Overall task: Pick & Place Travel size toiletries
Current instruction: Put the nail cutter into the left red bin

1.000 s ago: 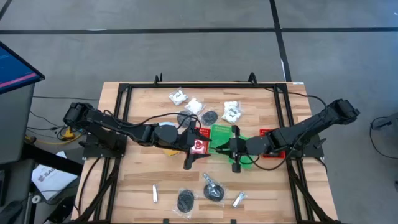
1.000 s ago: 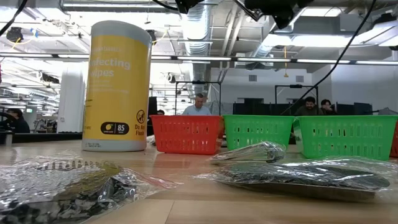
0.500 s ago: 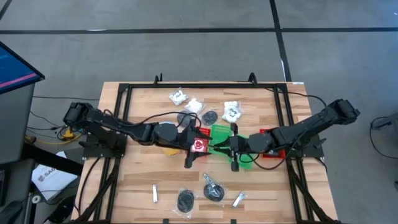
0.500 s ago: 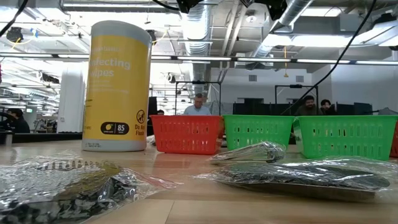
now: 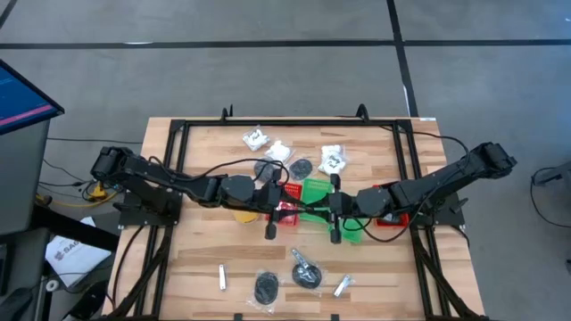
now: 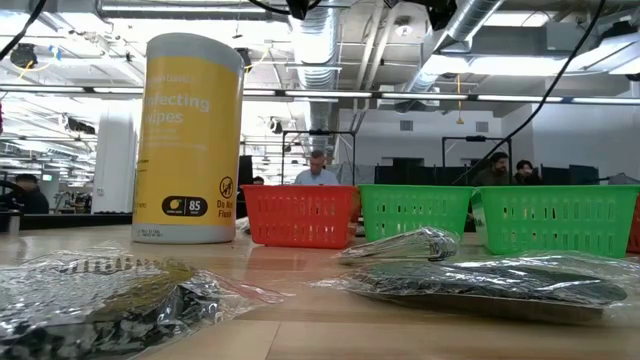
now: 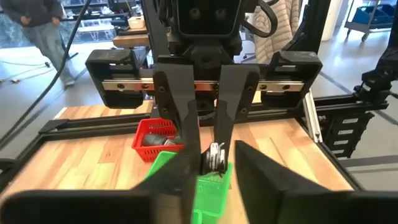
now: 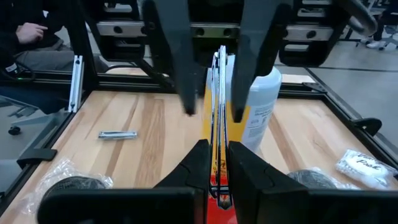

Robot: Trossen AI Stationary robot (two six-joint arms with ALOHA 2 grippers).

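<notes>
My right gripper (image 5: 332,214) (image 8: 216,149) is shut on a thin, flat clear packet (image 8: 217,93), seen edge-on, above the row of bins at mid-table. My left gripper (image 5: 277,212) (image 7: 213,163) faces it from the left. Its fingers (image 8: 186,81) stand open on either side of the packet's far end, with a gap on each side. More toiletries lie on the table: white packets (image 5: 333,159) and dark discs (image 5: 299,168) at the far side, bagged discs (image 5: 268,287) and short tubes (image 5: 220,278) near the front edge. My right gripper pinches the packet's near end (image 8: 217,134) between its two fingers, which come about level from the table's right. The packet stands on edge, upright between the fingers, and reaches out toward my left gripper. It hangs clear of the table, above the bins.
Red bins (image 5: 388,217) (image 6: 300,215) and green bins (image 5: 317,192) (image 6: 415,212) stand in a row at mid-table under both grippers. A yellow wipes cup (image 6: 188,140) (image 8: 255,106) stands under my left arm. A black frame (image 5: 178,178) rims the table.
My left gripper's fingers have drawn closer together around the packet's free end, while both arms have stayed almost where they were. My right gripper has kept its hold on the packet.
</notes>
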